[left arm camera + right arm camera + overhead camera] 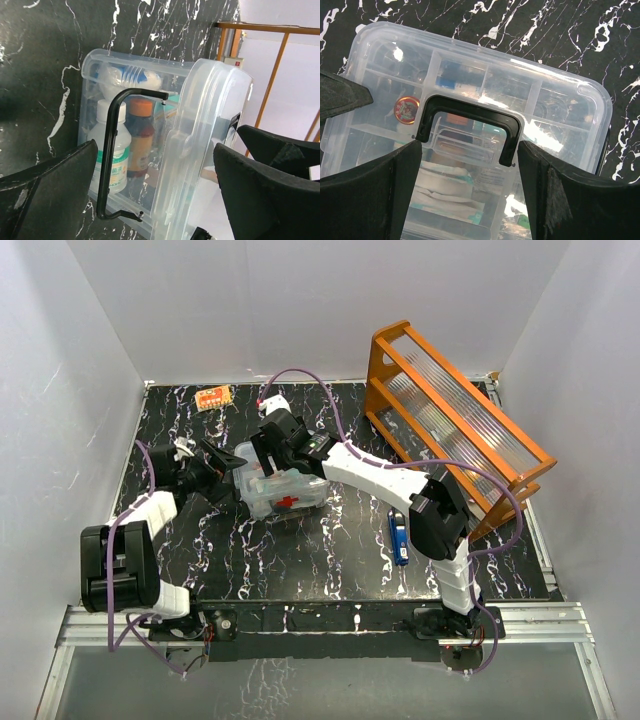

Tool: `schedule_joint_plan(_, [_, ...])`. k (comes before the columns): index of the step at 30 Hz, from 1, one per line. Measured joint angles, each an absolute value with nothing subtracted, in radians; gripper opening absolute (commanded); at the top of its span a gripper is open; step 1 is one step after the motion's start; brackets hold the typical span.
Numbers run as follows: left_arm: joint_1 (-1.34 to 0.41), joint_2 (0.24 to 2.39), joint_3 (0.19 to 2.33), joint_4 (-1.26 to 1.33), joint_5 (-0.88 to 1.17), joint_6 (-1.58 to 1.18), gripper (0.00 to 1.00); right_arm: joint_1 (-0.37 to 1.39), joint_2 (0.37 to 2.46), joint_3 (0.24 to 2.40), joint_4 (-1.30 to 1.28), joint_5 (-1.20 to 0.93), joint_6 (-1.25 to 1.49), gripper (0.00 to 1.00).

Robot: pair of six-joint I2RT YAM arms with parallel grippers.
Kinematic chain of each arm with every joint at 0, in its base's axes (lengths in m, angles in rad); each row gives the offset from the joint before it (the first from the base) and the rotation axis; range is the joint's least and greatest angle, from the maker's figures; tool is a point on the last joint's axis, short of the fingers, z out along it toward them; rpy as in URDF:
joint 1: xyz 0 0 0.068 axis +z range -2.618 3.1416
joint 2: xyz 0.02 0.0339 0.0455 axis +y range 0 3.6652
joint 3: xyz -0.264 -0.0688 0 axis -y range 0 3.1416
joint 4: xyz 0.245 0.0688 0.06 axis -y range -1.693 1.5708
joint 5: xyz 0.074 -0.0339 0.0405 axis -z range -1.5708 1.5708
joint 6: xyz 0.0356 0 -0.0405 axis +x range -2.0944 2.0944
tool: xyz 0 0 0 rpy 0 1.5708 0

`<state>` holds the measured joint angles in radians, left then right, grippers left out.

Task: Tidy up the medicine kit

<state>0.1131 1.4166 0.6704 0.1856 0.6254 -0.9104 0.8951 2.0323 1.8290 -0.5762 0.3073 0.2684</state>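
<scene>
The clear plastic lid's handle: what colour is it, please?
Black handle, best in right wrist view.

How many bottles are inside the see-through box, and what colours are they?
White plastic bottle with a green label: 1
Brown bottle with an orange cap: 1
Total: 2 bottles showing through the wall of the clear plastic medicine kit
</scene>
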Motion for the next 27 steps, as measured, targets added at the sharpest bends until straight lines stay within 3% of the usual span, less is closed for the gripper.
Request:
schedule_joint_plan(6, [0.113,1.413,0.655,0.209,0.670,-0.945,0.80,0.895,2.032,1.829,-0.576,0.309,0.273,0.73])
schedule_joint_plan(27, [0.115,1.394,0.873,-0.221,0.630,-0.678,0.43,0.895,2.038,1.829,-0.575,0.328,0.287,0.68])
